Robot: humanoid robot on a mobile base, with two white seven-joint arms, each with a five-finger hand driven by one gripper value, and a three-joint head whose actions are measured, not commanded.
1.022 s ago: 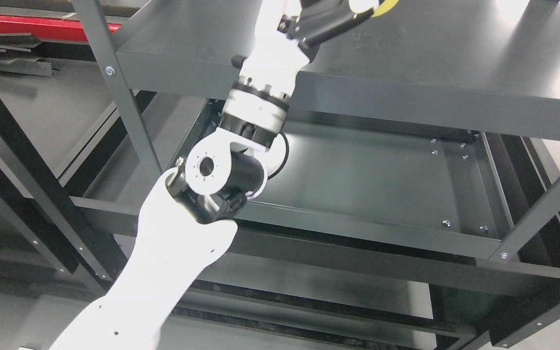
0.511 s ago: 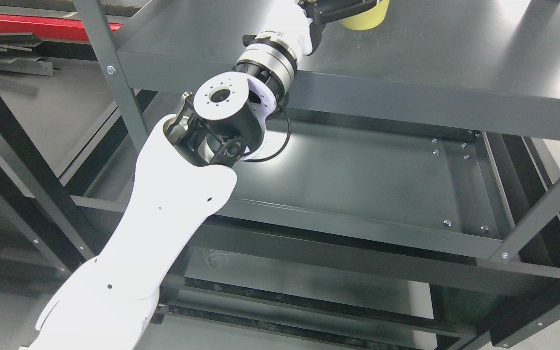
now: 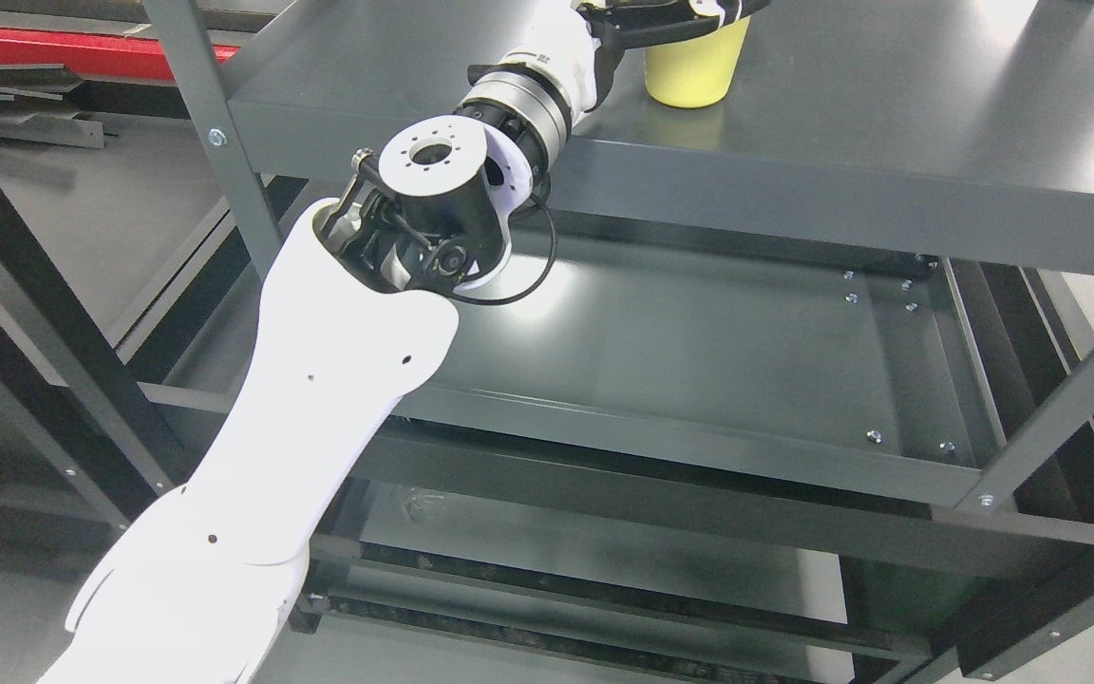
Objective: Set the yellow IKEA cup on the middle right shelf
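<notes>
The yellow cup [image 3: 694, 71] stands upright on the dark grey upper shelf [image 3: 889, 114], near the shelf's front edge at the top of the picture. My left hand [image 3: 675, 11] is at the cup's upper part, fingers opening to let go of it, and is mostly cut off by the top edge. The white left arm [image 3: 319, 380] rises from the lower left, with its black elbow joint [image 3: 433, 209] in front of the shelf's front lip. The cup's rim is hidden.
Below lies another grey shelf tray [image 3: 718, 332] with bolts at its right side. A grey upright post [image 3: 196, 123] stands left of the arm, another post [image 3: 1060, 408] at the right. A red beam [image 3: 63, 52] shows at the far upper left.
The arm's elbow has risen and the forearm has swung flatter. The cup has come down with the hand into view, onto the shelf surface.
</notes>
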